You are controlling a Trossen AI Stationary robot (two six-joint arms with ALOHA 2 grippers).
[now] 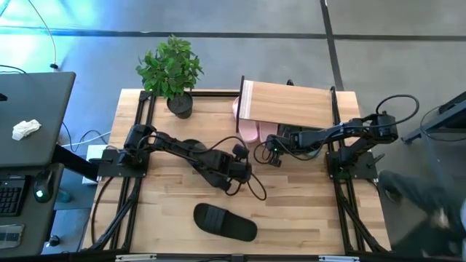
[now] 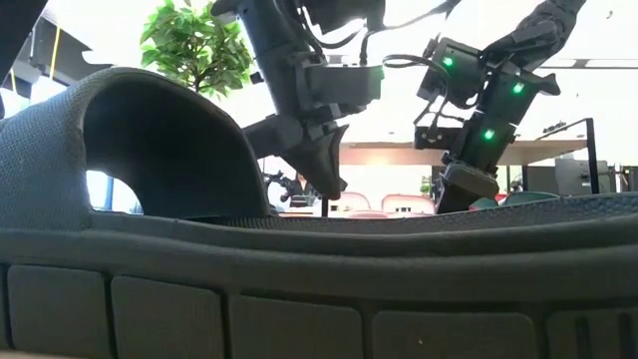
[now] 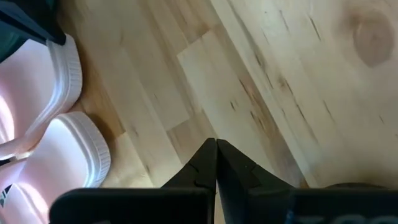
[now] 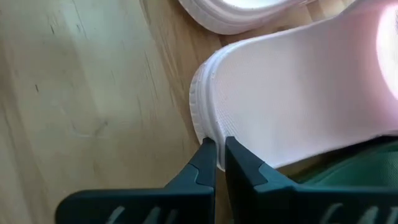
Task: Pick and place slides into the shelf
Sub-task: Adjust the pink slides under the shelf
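The shelf is standing at the far side of the table, its light wooden board tilted a little out of line with the table's edges. Two pale pink slides are lying side by side under the shelf's near left corner, their rounded ends sticking out from beneath the board. A teal green slide is showing just beside the pink ones in the right wrist view, partly hidden. One black slide is lying on its own well away from the shelf, near the front edge of the table, so close to the low camera that it is filling most of that view.

The left gripper is hanging over bare wood in front of the shelf, between the pink slides and the black slide, with its fingers pressed together and holding nothing. The right gripper is sitting just in front of the shelf, right beside the pink slides; its fingers are closed and empty, with the tips at the rim of the nearer pink slide. Whether they are actually touching that rim cannot be told.

A potted plant is standing at the far edge of the table, to the left of the shelf.
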